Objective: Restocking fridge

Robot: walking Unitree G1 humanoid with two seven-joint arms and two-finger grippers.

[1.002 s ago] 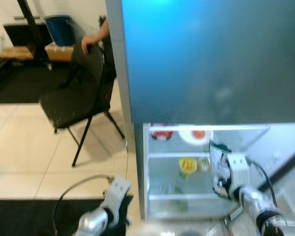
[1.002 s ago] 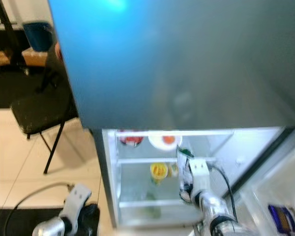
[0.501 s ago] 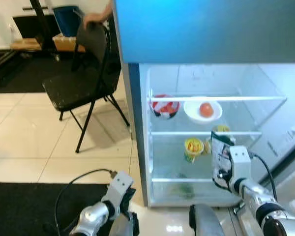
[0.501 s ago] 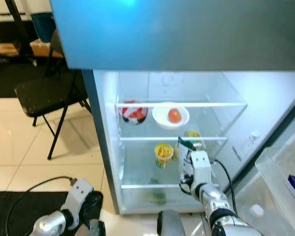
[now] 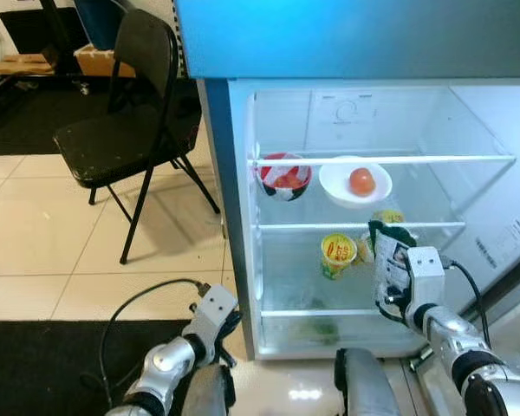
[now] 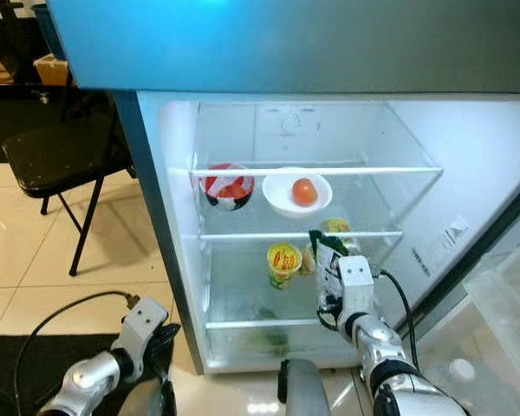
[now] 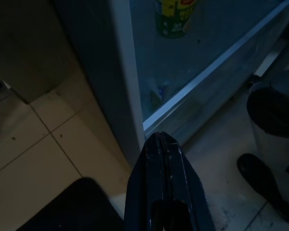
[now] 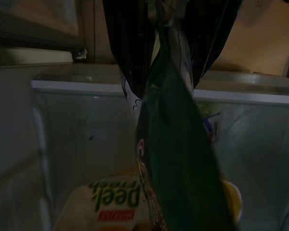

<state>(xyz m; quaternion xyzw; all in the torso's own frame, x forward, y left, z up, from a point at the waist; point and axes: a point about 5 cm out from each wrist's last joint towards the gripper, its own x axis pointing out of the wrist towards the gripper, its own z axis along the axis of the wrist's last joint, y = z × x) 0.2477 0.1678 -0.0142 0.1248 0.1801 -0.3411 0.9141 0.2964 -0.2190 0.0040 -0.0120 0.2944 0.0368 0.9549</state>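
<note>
The fridge [image 5: 239,217] stands open and lit. My right gripper [image 5: 390,290] is shut on a green and white packet [image 5: 385,253], held upright at the front of the lower shelf, right of a yellow cup [image 5: 336,256]. In the right wrist view the fingers [image 8: 130,43] pinch the packet's [image 8: 178,159] lower part, and a yellow carton [image 8: 106,204] stands behind it. A red bowl [image 5: 282,176] and a white bowl [image 5: 340,189] holding a red fruit [image 5: 360,180] sit on the upper shelf. My left gripper [image 7: 163,138] hangs shut and empty low beside the fridge's left wall.
A black folding chair [image 5: 126,139] stands on the tiled floor left of the fridge. A black mat [image 5: 52,364] lies under my left arm, with a cable [image 5: 130,303] looping over it. The fridge door [image 6: 503,295] stands out at the right.
The camera has tilted down, so the whole fridge interior has come into view. The right gripper keeps hold of the packet at the lower shelf. The left arm still hangs low.
</note>
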